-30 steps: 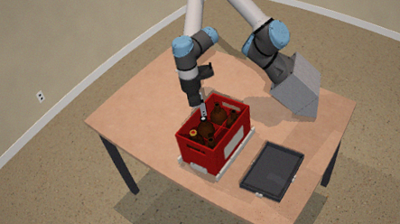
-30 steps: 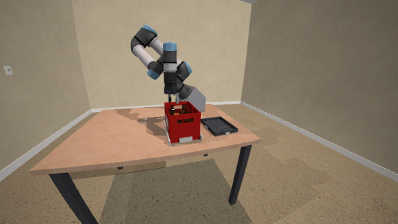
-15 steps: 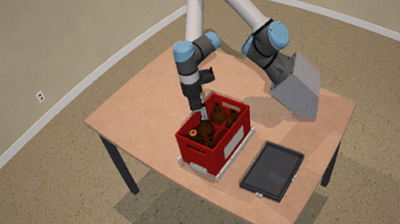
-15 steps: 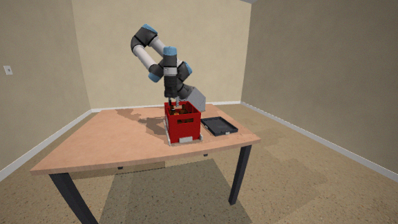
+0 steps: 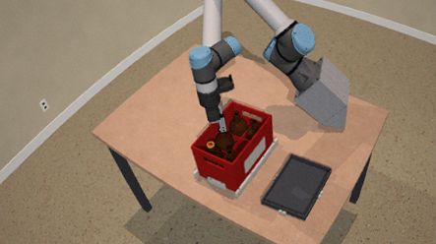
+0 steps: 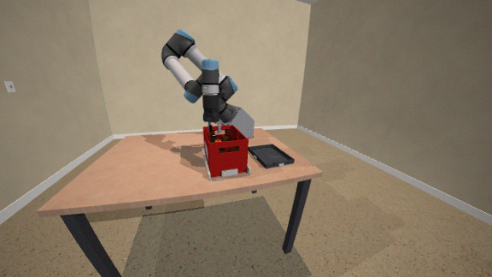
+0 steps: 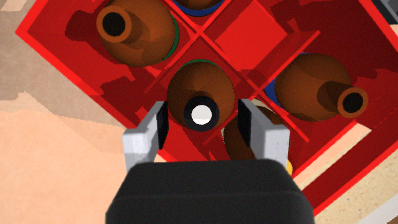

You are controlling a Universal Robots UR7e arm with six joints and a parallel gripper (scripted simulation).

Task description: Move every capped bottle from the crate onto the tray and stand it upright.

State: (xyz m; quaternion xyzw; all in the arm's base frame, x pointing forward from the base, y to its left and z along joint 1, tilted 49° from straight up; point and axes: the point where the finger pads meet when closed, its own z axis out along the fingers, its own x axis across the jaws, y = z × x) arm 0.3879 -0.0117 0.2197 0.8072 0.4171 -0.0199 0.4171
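A red crate (image 5: 228, 165) (image 6: 226, 156) (image 7: 250, 36) stands mid-table and holds several brown bottles. My gripper (image 5: 221, 122) (image 6: 218, 127) (image 7: 203, 114) is open, its fingers lowered on either side of the neck of a brown bottle with a white cap (image 7: 200, 82) (image 5: 224, 139) in a middle cell, not touching it. Two open bottles show in the wrist view, one upper left (image 7: 145, 35) and one at the right (image 7: 310, 82). A bottle with a yellow cap (image 5: 210, 145) stands in the crate's near-left corner. The dark tray (image 5: 296, 186) (image 6: 271, 155) lies empty to the crate's right.
The crate's dividers and neighbouring bottles stand close around the fingers. The arm's grey base block (image 5: 325, 96) sits at the table's back right. The wooden table (image 5: 154, 116) (image 6: 141, 171) stretches wide to the crate's left.
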